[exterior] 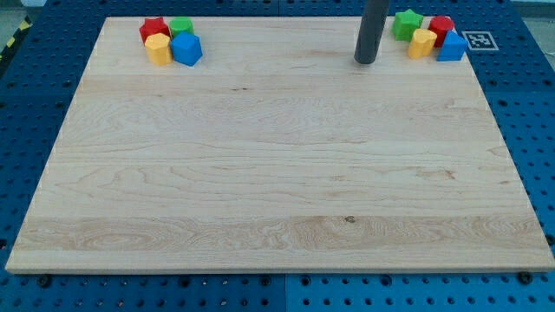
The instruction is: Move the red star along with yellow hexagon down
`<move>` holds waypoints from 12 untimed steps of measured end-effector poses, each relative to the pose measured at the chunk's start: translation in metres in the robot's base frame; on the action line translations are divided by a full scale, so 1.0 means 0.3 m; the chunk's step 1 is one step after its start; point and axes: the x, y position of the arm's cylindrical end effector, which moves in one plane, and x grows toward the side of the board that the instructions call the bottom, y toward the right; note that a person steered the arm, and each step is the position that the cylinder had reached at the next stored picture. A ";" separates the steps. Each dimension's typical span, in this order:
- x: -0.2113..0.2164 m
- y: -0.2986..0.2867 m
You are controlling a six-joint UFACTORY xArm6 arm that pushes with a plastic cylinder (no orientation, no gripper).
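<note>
A red star-like block (153, 29) and a yellow hexagon (159, 49) sit touching at the top left of the wooden board (277, 173). The yellow one is just below the red one. A green block (181, 26) and a blue block (186, 49) press against their right sides. My tip (365, 61) rests on the board near the top edge, far to the right of this cluster and touching no block.
A second cluster lies at the top right corner: a green star (407, 23), a red block (441, 28), a yellow block (422, 42) and a blue block (451, 47). It is just right of my tip. A fiducial tag (479, 40) sits beside it.
</note>
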 end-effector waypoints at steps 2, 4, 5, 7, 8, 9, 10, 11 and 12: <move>-0.140 -0.084; -0.278 -0.343; -0.306 -0.472; -0.319 -0.548; -0.350 -0.550; -0.353 -0.556; -0.347 -0.580; -0.350 -0.640; -0.350 -0.665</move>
